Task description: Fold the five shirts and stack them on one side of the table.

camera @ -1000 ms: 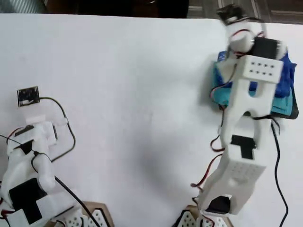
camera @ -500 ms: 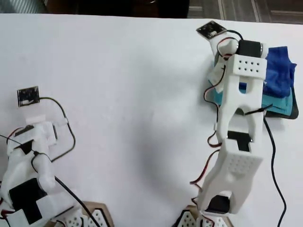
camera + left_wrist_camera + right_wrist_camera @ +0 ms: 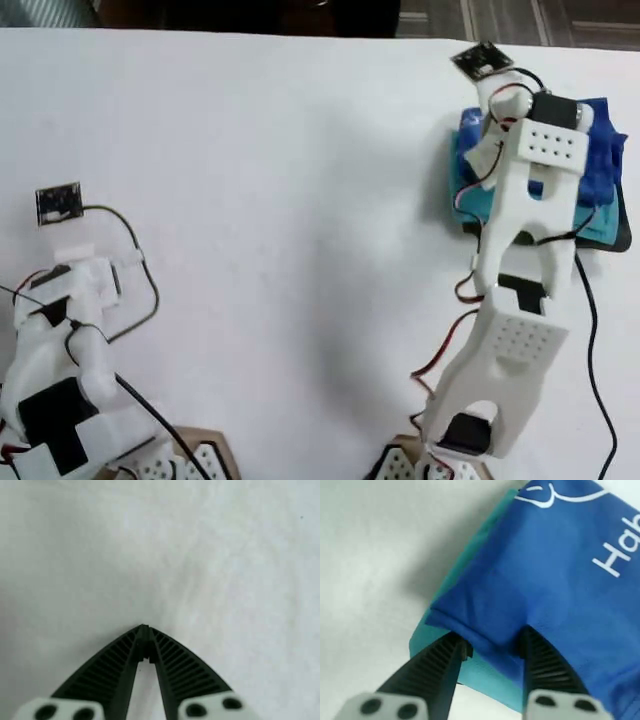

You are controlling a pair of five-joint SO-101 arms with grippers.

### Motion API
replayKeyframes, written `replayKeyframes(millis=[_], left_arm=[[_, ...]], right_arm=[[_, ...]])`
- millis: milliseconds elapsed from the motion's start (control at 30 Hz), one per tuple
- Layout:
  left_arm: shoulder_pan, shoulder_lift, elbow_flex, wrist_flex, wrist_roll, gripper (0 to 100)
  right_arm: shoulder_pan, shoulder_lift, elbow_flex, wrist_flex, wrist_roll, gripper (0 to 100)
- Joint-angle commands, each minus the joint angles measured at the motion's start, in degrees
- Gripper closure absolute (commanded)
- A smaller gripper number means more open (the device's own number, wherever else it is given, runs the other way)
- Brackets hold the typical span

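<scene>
A folded blue shirt (image 3: 560, 580) with white print lies on top of a stack at the table's far right edge (image 3: 603, 150). Under it lies a teal shirt (image 3: 482, 677), which peeks out on the stack's left side (image 3: 468, 203). A dark shirt (image 3: 620, 240) is at the bottom. My right gripper (image 3: 492, 642) is down on the blue shirt's near edge, fingers apart, with the blue cloth between them. My left gripper (image 3: 144, 632) is shut with nothing in it, just above bare table. The left arm (image 3: 60, 300) is folded back at the near left.
White table (image 3: 280, 180) stretches open between the two arms. A small dark camera board (image 3: 58, 203) on a cable sits beside the left arm. Cables trail from the right arm near the stack. The table's far edge runs along the top of the high view.
The right arm shifted slightly left over the stack, then back. The blue shirt, partly hidden by the right arm half a second ago, has stayed about where it was. The left arm stayed still.
</scene>
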Motion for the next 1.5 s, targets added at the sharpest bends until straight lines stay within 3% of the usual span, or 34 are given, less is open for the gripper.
replayKeyframes(millis=[0, 200, 633, 1000, 1467], left_arm=[[0.5, -1.1, -0.2, -1.0, 0.3, 97], [0.5, -1.1, -0.2, -1.0, 0.3, 97], [0.5, -1.1, -0.2, -1.0, 0.3, 97], [0.5, -1.1, -0.2, -1.0, 0.3, 97], [0.5, -1.1, -0.2, -1.0, 0.3, 97]], right_arm=[[2.1, -0.7, -0.3, -0.7, 0.3, 89.2], [4.7, -0.7, -0.3, -0.7, 0.4, 98.5], [5.9, -8.5, -0.3, 2.1, 0.3, 89.1], [-7.9, -16.4, 3.2, 8.7, 0.3, 76.3], [-8.2, -5.3, 4.0, 6.6, 0.3, 76.1]])
